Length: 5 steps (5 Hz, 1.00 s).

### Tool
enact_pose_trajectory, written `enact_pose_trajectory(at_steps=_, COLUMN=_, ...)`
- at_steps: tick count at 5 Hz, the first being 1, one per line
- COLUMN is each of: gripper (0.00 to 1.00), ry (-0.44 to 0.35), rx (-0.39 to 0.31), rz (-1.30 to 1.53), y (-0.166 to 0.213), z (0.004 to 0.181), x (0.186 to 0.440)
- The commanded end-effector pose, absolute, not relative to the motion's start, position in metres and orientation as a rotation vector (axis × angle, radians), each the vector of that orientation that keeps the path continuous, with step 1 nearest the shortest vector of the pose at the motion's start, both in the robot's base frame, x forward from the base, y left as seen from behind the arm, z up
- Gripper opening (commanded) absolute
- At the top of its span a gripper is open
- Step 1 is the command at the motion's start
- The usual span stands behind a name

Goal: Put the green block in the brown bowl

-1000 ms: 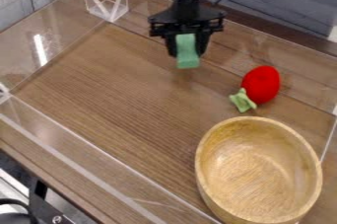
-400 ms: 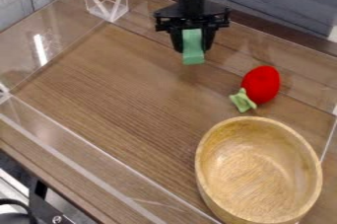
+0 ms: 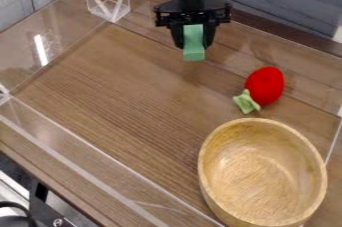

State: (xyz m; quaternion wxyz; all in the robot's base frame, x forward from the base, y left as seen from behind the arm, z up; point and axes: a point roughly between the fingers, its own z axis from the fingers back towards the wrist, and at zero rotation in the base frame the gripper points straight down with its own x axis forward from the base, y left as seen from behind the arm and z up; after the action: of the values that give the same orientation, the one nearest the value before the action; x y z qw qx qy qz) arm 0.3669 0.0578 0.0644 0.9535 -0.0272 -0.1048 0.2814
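Gripper (image 3: 194, 33) up at the top centre of the frame, pointing nearly straight down, jaws partly closed on the green block (image 3: 195, 43). I've got it pinched by its upper end so the bar hangs clear of the table (image 3: 120, 111), free to carry. Brown bowl (image 3: 263, 176) waits empty at lower right, well apart. Red strawberry toy (image 3: 265, 84) lies between them, so I judge the path should pass above it.

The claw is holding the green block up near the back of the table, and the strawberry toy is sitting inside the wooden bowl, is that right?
Not quite. The camera view shows the strawberry toy lying on the table, outside the brown bowl, which holds nothing. The rest stands: the claw holds the green block near the back.
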Motion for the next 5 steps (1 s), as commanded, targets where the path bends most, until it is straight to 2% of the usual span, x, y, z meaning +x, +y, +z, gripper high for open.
enact_pose_trajectory(at_steps=1, gripper=0.0, ry=-0.283, rx=-0.068, rz=0.59, y=0.067, z=0.083, x=0.377)
enact_pose_trajectory(at_steps=2, gripper=0.0, ry=-0.284, rx=-0.072, rz=0.608, y=0.071, z=0.08, x=0.376)
enact_pose_trajectory(at_steps=5, gripper=0.0, ry=-0.284, rx=-0.098, rz=0.568, y=0.054, z=0.101, x=0.377)
